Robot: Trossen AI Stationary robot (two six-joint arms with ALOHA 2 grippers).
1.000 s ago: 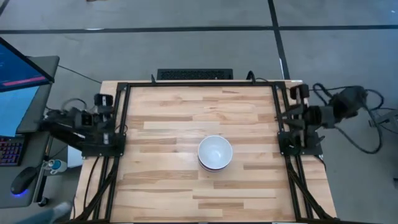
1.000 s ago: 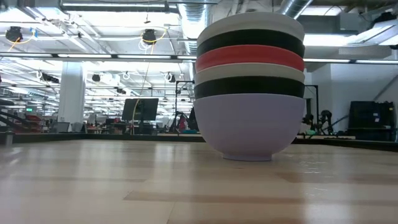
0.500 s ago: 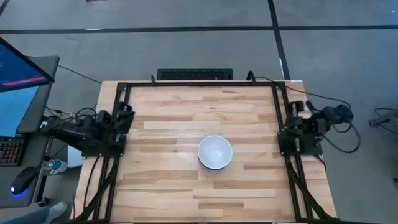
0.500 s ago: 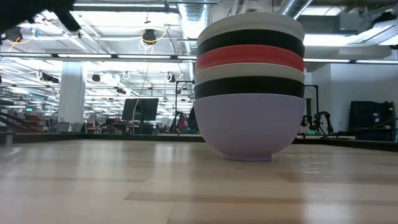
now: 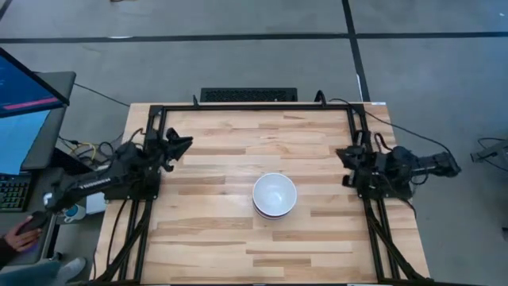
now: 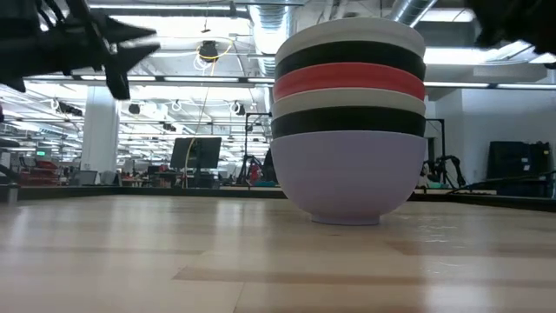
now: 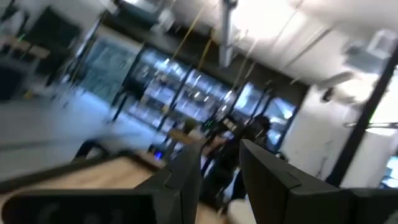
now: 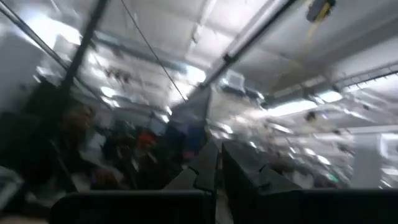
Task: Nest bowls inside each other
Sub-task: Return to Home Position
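Observation:
The six bowls [image 5: 275,195] stand nested in one stack at the table's middle. In the low view the stack [image 6: 349,122] reads from the bottom pale blue, black, white, red, black, white, and the pale blue bowl's foot rests on the wood. My left gripper [image 5: 179,146] hovers open near the table's left edge, well left of the stack; it also shows high in the low view [image 6: 126,48]. My right gripper [image 5: 343,156] is over the table's right edge, shut, its fingers close together in the right wrist view [image 8: 219,163].
Black frame rails [image 5: 155,127] run along the left, right and far edges of the wooden table [image 5: 238,246]. A keyboard [image 5: 248,94] lies beyond the far edge. A monitor [image 5: 24,111] stands to the left, and a person's hand [image 5: 17,236] is on a mouse there.
Both arms have unfolded from their places at the table's sides. The left gripper has swung toward the table's right, in over the left edge, and the right gripper toward the table's left. The stack of bowls has stayed still.

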